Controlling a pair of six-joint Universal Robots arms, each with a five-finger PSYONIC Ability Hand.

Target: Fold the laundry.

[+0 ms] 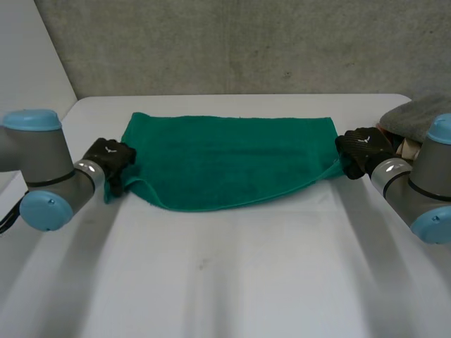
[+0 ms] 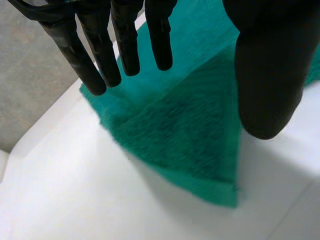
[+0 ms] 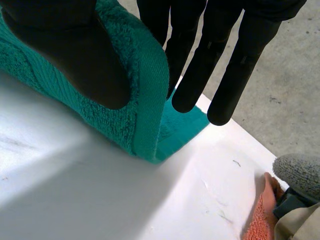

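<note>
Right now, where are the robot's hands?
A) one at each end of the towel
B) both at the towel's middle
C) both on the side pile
A: the left hand holds one end of the green towel, the right hand the other.

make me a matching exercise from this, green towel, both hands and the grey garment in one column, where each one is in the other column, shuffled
Things:
1. green towel
2. left hand
3. right hand
4. grey garment

Places:
a. at the towel's right end
b. at the right edge of the white table
c. spread across the table between the two hands
d. at the towel's left end

Pairs: 1-c, 2-d, 3-a, 4-b
</note>
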